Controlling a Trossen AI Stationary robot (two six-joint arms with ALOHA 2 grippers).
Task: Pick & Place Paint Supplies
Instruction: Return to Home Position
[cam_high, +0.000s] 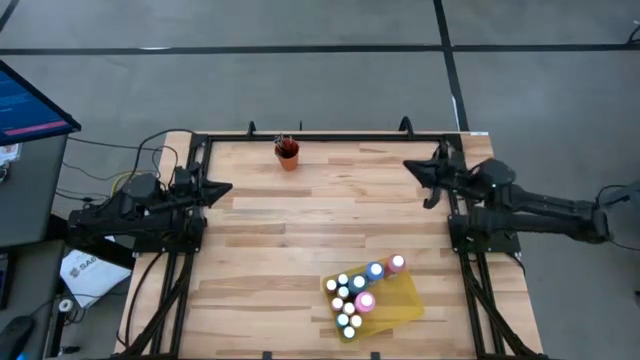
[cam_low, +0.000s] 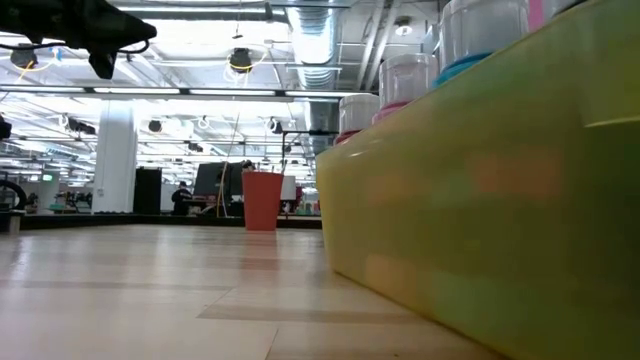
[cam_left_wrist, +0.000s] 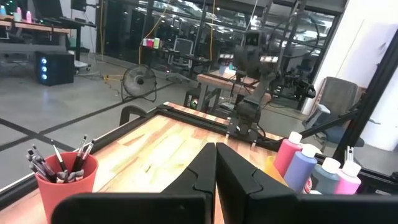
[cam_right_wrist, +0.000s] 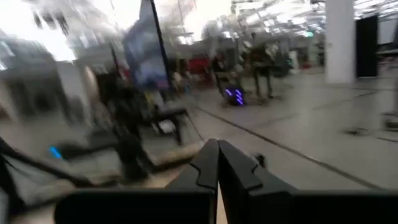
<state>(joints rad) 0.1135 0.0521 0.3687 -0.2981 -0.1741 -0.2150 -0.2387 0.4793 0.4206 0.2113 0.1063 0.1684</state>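
Several white-capped paint bottles stand on a flat yellow tray near the table's front right; they also show in the left wrist view and the low view. Dark thin paintbrushes stick up out of a small orange cup at the far edge. My left gripper is shut and holds nothing, drawn back at the table's left edge. My right gripper is also shut with nothing in it, at the far right, pointing toward the table's left.
The tray's yellow wall fills the right of the low view, with the orange cup far behind it. Bare wooden tabletop lies between the two arms. Black frame rails run along the table's edges.
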